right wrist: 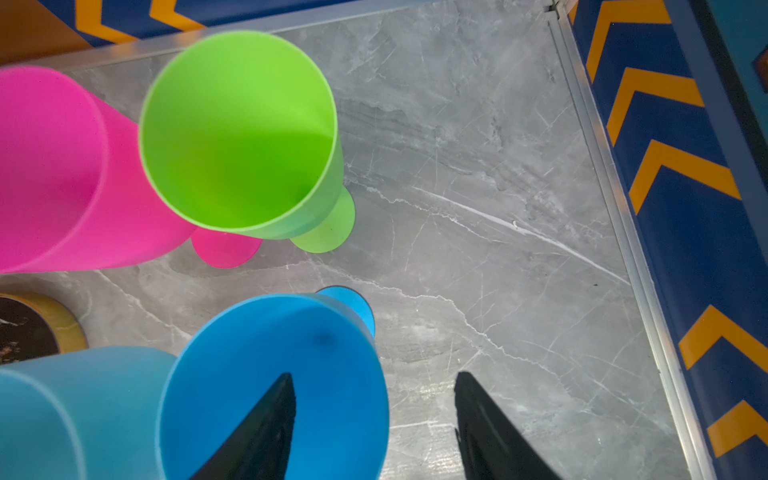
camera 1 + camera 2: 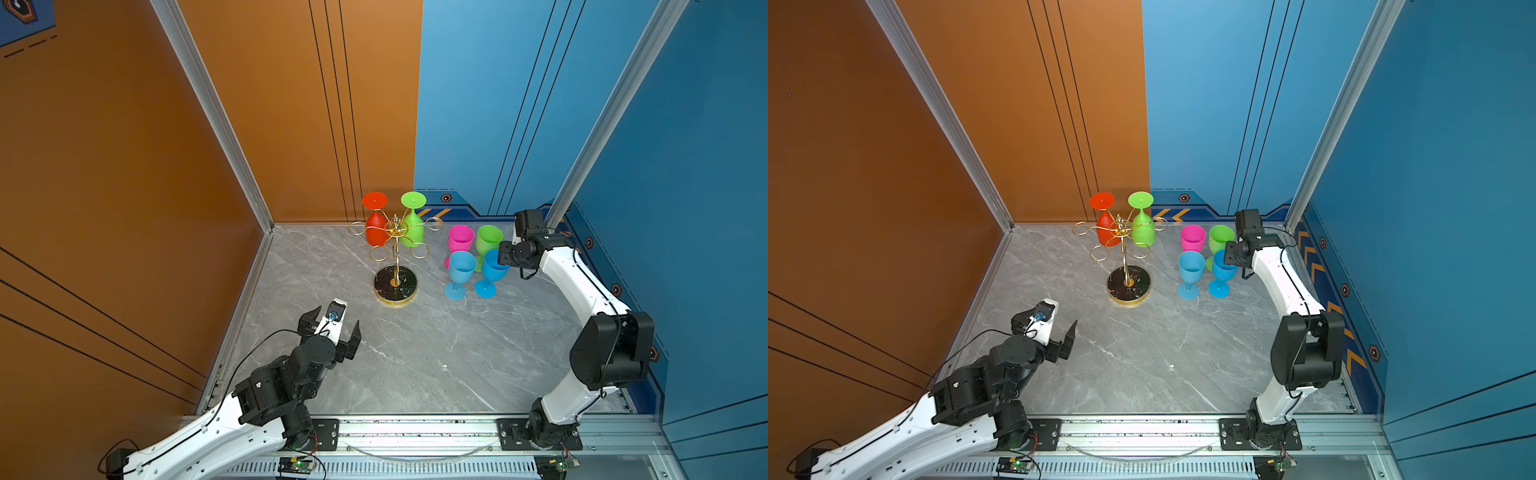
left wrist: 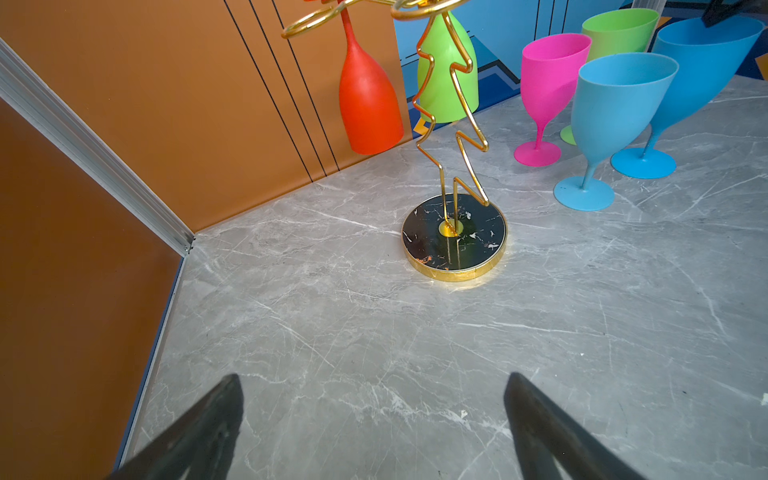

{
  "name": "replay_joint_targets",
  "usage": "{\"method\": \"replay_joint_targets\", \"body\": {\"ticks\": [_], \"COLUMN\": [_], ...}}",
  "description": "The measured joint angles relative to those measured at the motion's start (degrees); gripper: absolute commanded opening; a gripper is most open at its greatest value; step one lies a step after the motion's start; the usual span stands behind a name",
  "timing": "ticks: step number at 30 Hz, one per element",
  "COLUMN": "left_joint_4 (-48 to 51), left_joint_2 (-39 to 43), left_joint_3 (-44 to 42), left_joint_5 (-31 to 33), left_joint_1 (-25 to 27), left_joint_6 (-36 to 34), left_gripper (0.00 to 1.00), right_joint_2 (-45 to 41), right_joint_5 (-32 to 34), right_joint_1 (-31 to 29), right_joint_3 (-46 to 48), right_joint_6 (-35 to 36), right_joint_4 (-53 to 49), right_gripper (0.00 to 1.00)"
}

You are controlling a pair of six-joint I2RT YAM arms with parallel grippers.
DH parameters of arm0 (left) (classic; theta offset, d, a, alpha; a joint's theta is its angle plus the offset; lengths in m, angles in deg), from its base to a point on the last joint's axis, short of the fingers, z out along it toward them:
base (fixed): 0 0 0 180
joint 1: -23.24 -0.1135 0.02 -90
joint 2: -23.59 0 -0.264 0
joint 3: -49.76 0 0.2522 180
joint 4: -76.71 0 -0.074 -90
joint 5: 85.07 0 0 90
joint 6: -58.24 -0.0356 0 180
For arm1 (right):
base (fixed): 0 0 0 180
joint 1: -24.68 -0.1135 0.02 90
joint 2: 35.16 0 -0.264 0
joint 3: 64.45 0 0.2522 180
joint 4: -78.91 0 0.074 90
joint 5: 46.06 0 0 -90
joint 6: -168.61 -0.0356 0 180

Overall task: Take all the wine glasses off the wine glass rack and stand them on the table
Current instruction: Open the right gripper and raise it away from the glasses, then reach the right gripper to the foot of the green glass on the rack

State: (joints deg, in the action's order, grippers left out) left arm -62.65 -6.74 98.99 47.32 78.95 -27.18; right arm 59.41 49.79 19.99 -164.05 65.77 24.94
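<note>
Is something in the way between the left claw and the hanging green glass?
Yes. Seen from the left claw, the rack has its gold pole right before the green glass. The red glass looks clear.

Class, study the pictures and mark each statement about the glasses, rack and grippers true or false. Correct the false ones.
1. A red glass and a green glass hang upside down on the rack. True.
2. Three glasses stand on the table. False: four do, namely a pink glass, a second green glass, a light blue glass and a dark blue glass.
3. The left gripper holds a glass. False: the left gripper is open and empty, over bare table.
4. The right gripper is at the dark blue glass with its jaws apart. True.
5. The pink glass hangs on the rack. False: it stands on the table.
</note>
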Motion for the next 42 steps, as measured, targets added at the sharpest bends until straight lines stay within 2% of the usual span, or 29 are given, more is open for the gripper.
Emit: {"method": "replay_joint_targets", "body": {"ticks": [7,13,19,24,30,42], "left_joint_4": [0.37,0.39,0.37,0.33,-0.44,-0.96], "left_joint_2": [-2.05,-2.05,-2.62,-2.89,-2.67,-2.67], "left_joint_3": [1.81,2.82,2.91,2.91,2.91,2.91], "left_joint_5": [-6.78,-15.21,-23.63,-29.16,-32.87,-36.35], "left_joint_1": [-6.27,-15.19,-24.04,-29.29,-32.5,-35.47], "left_joint_6": [1.18,2.62,4.11,5.01,5.99,7.06], "left_gripper": [0.98,0.98,0.98,0.98,0.98,0.98], "right_joint_2": [-3.3,-2.89,1.81,7.96,13.99,21.03], "right_joint_5": [-8.98,-19.96,-30.58,-37.31,-43.3,-48.37], "right_joint_1": [-0.9,-1.81,-2.32,-2.69,-4.04,-8.55], "right_joint_3": [-7.3,-12.41,-17.14,-19.76,-20.13,-23.93], "right_joint_6": [-0.52,-3.69,-9.77,-16.52,-24.96,-35.26], "right_joint_4": [-0.04,2.23,9.4,16.98,26.25,37.33], "right_gripper": [0.75,0.77,0.78,0.78,0.77,0.66]}}
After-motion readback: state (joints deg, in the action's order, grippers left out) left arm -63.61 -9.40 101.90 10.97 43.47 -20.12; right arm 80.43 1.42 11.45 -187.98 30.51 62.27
